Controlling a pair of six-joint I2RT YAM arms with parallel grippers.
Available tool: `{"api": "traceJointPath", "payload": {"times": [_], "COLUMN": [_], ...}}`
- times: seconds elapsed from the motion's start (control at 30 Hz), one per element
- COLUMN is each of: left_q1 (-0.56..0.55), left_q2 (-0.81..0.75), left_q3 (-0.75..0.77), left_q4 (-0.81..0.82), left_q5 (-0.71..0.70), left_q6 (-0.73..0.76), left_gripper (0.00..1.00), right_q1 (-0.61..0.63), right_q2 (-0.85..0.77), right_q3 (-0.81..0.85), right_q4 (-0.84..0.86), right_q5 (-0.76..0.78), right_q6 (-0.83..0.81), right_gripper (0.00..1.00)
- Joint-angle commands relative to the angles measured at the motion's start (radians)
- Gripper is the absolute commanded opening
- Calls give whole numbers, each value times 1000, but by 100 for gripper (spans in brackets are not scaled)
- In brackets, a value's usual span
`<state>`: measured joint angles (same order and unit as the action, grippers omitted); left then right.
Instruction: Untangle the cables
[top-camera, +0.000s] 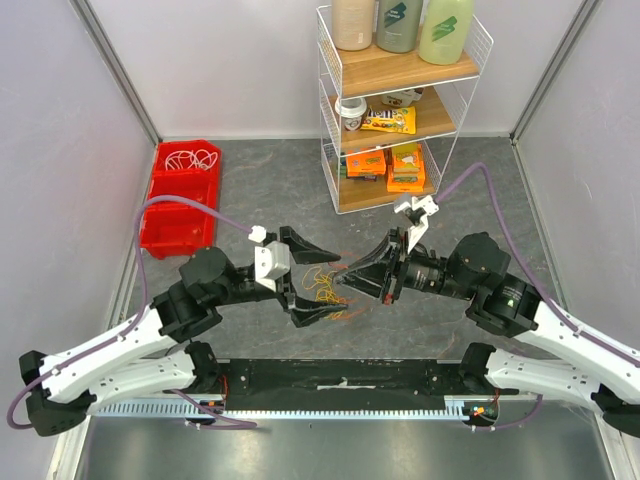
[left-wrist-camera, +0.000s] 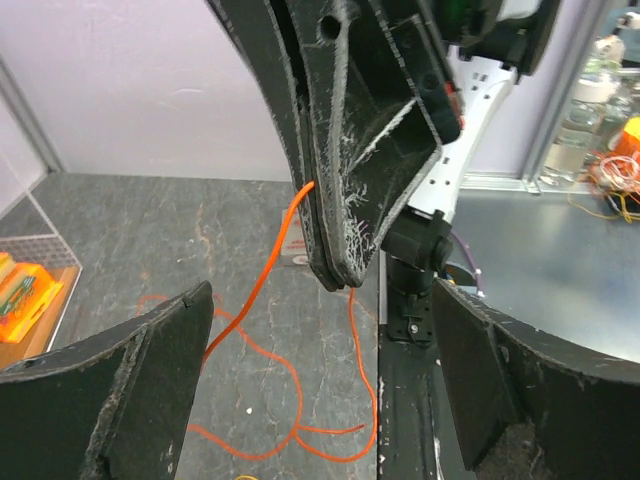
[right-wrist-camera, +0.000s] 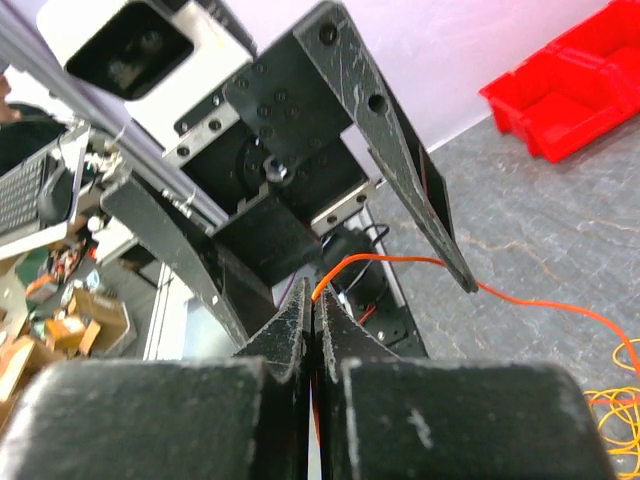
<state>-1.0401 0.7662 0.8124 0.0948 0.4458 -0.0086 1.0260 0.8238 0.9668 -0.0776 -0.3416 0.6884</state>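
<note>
Cables, orange and yellow, lie tangled at the middle of the table, one orange wire pinched in the pressed-together right gripper, the left gripper spread wide around it; a hard pull could tighten knots or slip the strand free.

Lab cell: white panel walls, wire shelf.

Two arms, angled inward, meeting mid-table: left gripper spread wide either side of right gripper, which is closed, pinching orange cable.
</note>
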Motion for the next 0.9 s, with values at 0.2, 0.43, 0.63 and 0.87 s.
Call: {"api": "traceJointPath", "payload": {"times": [0.2,0.43,0.63,0.87], "left_q1": [-3,-5,-5,-5], "left_q2": [97,128,140,110], "left_q3": [-16,-19,-21,-38], "left_q4": [123,165,138,95], "left_q5": [-185,-208,-194,-219], "left_q6": [-194,-266,-268,-254], "left_gripper": [95,90,68,16], "right_q1": [55,157,221,266], "right_q2": [8,31,52,78], "right_q3": [-92,-122,-128,-103], "right_q4": [266,341,357,296], "right_q5": [320,525,653,725], "right_q6": [39,-16,-33,-47], "right_gripper": [0,0,0,0]}}
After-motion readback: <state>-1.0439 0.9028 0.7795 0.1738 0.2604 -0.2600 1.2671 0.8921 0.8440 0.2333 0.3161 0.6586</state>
